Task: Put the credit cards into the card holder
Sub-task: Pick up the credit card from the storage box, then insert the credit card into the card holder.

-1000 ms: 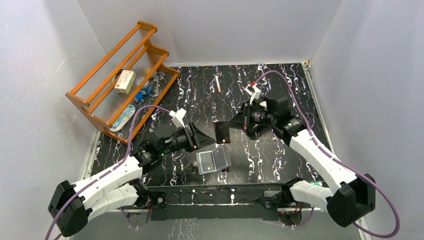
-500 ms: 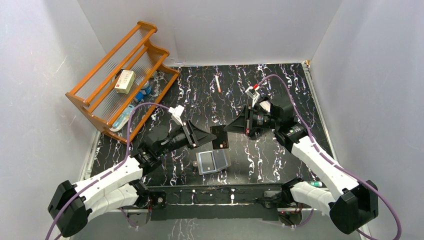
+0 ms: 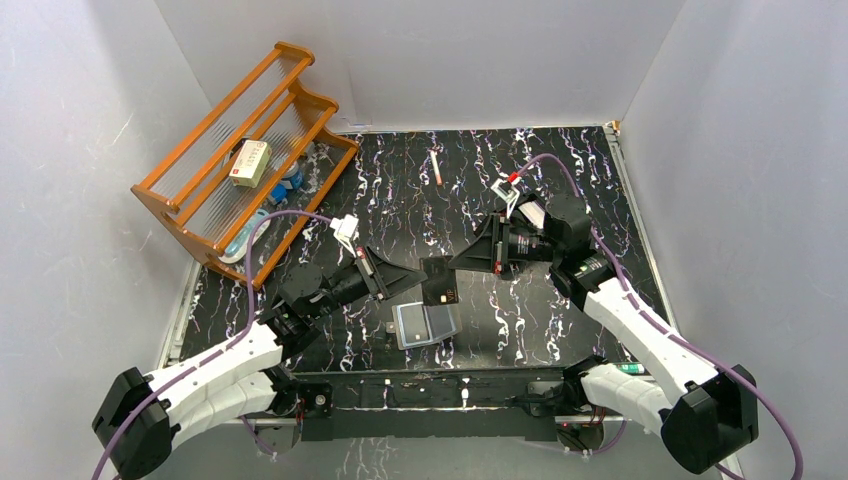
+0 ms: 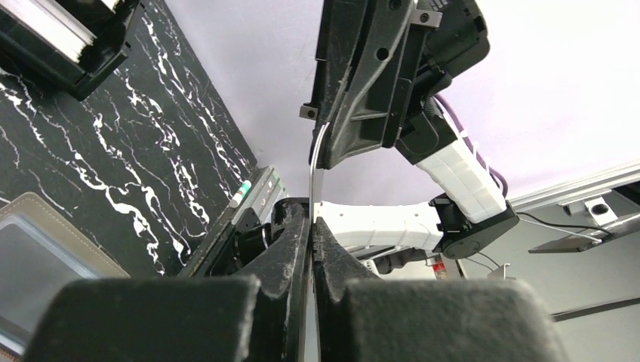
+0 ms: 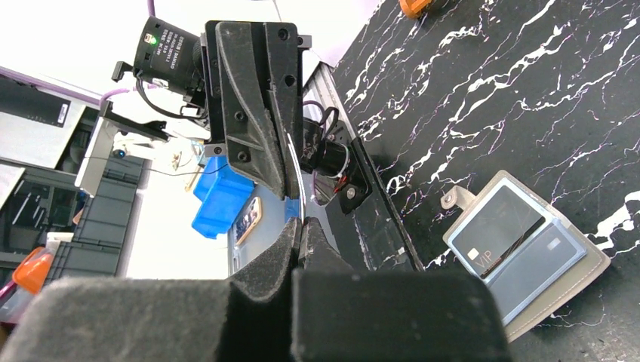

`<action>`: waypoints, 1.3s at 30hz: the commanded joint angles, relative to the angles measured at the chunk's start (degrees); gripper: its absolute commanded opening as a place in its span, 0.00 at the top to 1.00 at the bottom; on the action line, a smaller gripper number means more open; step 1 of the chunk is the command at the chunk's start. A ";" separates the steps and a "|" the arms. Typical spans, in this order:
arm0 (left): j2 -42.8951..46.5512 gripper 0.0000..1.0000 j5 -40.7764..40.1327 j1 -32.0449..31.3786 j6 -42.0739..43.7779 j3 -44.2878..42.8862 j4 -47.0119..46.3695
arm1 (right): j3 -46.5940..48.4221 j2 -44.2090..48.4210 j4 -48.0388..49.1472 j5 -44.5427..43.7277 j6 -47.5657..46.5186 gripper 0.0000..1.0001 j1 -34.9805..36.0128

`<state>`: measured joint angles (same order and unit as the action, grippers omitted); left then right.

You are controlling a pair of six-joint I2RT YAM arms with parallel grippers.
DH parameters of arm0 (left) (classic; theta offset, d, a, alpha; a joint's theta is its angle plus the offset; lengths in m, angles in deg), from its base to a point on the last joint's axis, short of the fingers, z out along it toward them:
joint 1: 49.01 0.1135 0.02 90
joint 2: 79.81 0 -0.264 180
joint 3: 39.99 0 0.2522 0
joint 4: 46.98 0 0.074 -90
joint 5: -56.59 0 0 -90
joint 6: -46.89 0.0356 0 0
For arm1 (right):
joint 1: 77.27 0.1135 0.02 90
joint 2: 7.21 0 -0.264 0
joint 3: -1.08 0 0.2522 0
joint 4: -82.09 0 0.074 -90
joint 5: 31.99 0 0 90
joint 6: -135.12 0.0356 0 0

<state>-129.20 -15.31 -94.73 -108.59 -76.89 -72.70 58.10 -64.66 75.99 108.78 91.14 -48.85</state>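
Credit card [image 3: 438,280], dark, hangs mid-air btwn the two arms, above the surface [image 3: 560,160] and just behind the open card holder [image 3: 428,324]. Grip: left jaws closed narrow on one edge of it, right jaws closed narrow on the opposite edge. Wrist views show the card edge-on w/ a slight bow, so both clamp it at once.

Risks, my read:
- If one arm pulls away before the other lets go, the card bends more or springs out and lands off the holder.
- If both let go, it drops flat on the surface. It's thin, so a re-pick would be hard.
- Holder lies loose, nothing pinning it, so pushing a card into a pocket could just slide it.
- Pockets in view look taken, so a free slot may be tight.

Containers: holder lies open and flat w/ a dark card marked VIP [image 5: 498,226] and a grey-blue card [image 5: 540,260] in its pockets, side by side. Wooden rack [image 3: 240,150] at far left holds a cream box [image 3: 249,162] w/ red print plus small blue items [image 3: 288,180], unclear what.
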 commanded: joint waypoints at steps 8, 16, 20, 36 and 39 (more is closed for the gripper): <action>4.58 1.00 -2.07 0.01 1.81 1.50 -0.08 | 3.08 0.50 -7.76 -5.35 -6.34 1.00 -0.33; 12.07 1.00 -10.16 0.01 5.68 1.79 22.01 | 5.23 -0.17 -15.64 -10.50 -11.25 1.00 -1.63; 10.30 1.00 -13.55 0.00 3.43 1.52 31.37 | 3.90 -1.83 -17.37 -14.04 -12.21 1.00 -1.67; -10.83 1.00 -9.94 0.10 -0.30 2.16 25.76 | -0.55 -17.20 -24.86 -21.49 -18.75 1.00 -1.45; -12.55 1.00 -9.72 0.10 -0.73 3.04 23.32 | -1.83 -19.03 -24.52 -21.86 -19.89 1.00 -1.49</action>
<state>-140.41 -26.08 -94.62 -108.41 -74.79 -44.81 57.73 -81.86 49.24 87.31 73.63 -50.27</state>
